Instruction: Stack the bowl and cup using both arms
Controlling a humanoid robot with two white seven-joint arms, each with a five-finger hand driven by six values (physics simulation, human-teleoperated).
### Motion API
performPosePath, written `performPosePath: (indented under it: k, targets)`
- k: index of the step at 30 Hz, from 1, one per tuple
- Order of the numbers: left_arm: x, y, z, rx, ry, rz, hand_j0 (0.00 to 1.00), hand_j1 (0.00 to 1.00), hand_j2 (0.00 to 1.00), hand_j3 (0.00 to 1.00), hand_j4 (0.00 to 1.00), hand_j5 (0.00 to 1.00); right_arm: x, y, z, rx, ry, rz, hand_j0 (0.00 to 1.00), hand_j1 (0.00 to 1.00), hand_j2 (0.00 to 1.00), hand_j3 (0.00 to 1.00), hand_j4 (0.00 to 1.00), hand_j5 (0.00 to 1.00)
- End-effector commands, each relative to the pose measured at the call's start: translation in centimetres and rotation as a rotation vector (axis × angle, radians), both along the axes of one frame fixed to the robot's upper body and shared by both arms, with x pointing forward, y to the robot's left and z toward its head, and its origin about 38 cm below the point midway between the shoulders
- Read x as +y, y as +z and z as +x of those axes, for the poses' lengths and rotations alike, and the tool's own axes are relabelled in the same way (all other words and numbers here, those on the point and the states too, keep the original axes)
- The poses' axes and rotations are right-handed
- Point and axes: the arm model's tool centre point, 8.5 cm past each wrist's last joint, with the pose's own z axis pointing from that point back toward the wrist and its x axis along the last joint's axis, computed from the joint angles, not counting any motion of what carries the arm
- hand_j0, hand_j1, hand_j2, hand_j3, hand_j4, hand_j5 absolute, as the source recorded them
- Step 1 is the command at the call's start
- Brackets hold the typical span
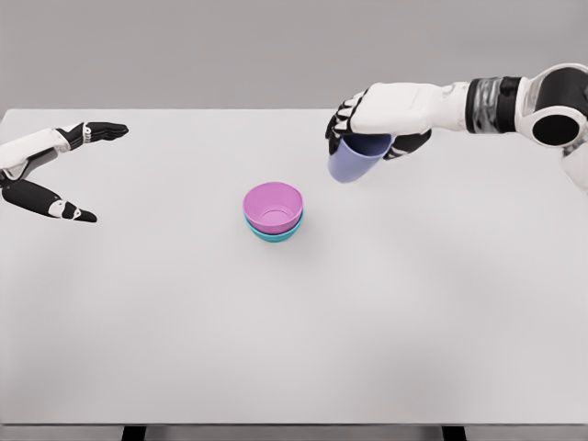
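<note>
- Right robot hand (375, 124): closed around the rim of a pale blue cup (354, 158), grasped from above, with dark fingers (338, 124) curled over the far left side of the rim.
- Cup hanging under the palm, tilted a little, clearly above the counter (294, 349) and not touching it; opening partly hidden by the palm.
- Probably held by the rim in this way to leave the bottom of the cup free, ready for lowering into something open from above.
- Right arm entering from the right edge of the picture, stretched toward the middle of the counter.
- Pink bowl (273, 206) down and to the left of the held cup, near but apart from it, standing upright near the middle of the counter.
- Pink bowl sitting inside a teal bowl (274, 232), only the lower edge of the teal one visible; so bowls already nested, opening up, likely waiting as a seat for the cup.
- Judged from this: cup not yet over the bowls, a move left and toward the robot needed before lowering; risk of catching the bowl rim if the cup remains tilted.
- Left robot hand (66, 170) at the left edge, well apart from the bowls, fingers spread wide, holding nothing, low over the counter; contact with the surface not possible to tell.
</note>
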Motion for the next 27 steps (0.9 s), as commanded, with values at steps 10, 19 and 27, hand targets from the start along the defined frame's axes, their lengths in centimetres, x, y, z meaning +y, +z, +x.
performPosePath:
  k: [10, 19, 27]
  targets:
    - [0.0, 0.1, 0.0, 0.001, 0.003, -0.009, 1.00, 1.00, 1.00, 1.00, 1.00, 1.00, 5.2, 1.1, -1.2, -0.024, 0.119, 0.052, 0.64, 0.64, 0.64, 0.64, 0.64, 0.64]
    - [-0.1, 0.0, 0.1, 0.001, 0.000, -0.012, 1.00, 1.00, 1.00, 1.00, 1.00, 1.00, 8.3, -0.1, -2.1, 0.003, 0.191, 0.040, 0.64, 0.64, 0.64, 0.64, 0.64, 0.64]
    - [-0.2, 0.0, 0.1, 0.001, -0.001, -0.014, 1.00, 1.00, 1.00, 1.00, 1.00, 1.00, 9.8, -1.7, -2.4, 0.031, 0.217, 0.012, 0.64, 0.64, 0.64, 0.64, 0.64, 0.64]
